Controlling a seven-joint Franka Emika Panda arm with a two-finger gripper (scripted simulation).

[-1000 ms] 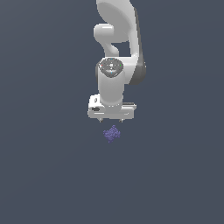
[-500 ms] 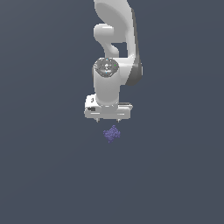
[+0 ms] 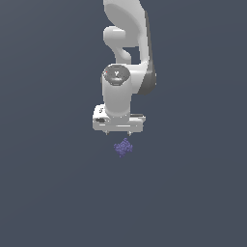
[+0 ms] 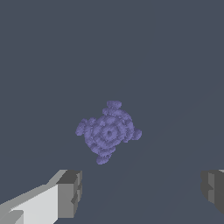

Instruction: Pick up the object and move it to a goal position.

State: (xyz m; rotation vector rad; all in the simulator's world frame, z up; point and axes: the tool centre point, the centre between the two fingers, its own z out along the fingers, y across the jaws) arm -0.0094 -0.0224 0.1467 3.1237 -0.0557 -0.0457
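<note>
The object (image 3: 123,147) is a small lumpy purple-blue clump with a berry-like surface, lying on the dark grey floor. My white gripper (image 3: 118,133) hangs just above it, pointing down, and is apart from it. In the wrist view the object (image 4: 108,132) lies ahead of my gripper (image 4: 141,188), off toward the lighter finger. The two fingers (image 4: 70,192) stand wide apart. The jaws are open and empty, spread wider than the clump.
The plain dark grey floor (image 3: 193,193) spreads all round the object. The white arm (image 3: 126,29) rises behind and above the gripper. No other object or goal marker shows.
The gripper has shifted slightly toward the exterior view's left and the wrist has turned a little. The object has not moved.
</note>
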